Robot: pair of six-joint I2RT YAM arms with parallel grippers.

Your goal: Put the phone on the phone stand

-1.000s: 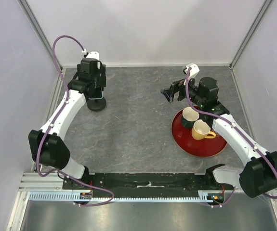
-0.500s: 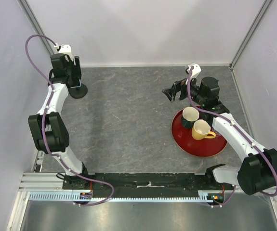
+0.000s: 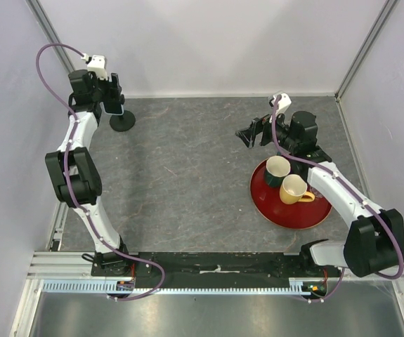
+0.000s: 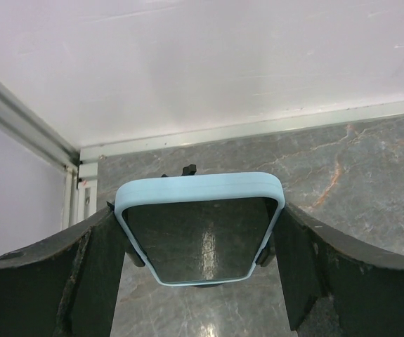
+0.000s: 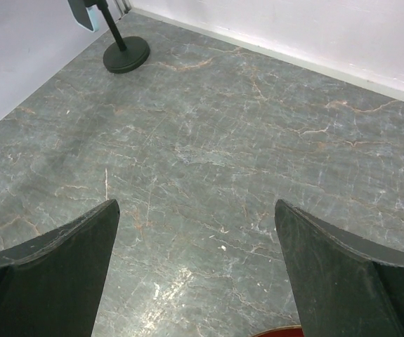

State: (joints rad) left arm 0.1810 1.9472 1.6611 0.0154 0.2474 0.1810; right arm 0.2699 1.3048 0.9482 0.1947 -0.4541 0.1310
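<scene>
The phone (image 4: 200, 225) is clamped by the left gripper (image 4: 200, 254) on the phone stand (image 5: 126, 55); the right gripper (image 5: 196, 274), well apart from it, is spread wide.

**Phone stand largely hidden**

In the left wrist view, the phone (image 4: 199, 228) covered nearly all of the phone stand (image 4: 187, 169); only small black clamp tips showed above its rim. From above, the left gripper (image 3: 112, 102) hid most of the phone. The right wrist view cut off the stand's top and showed a red tray (image 5: 279, 331) only as a sliver.
</scene>
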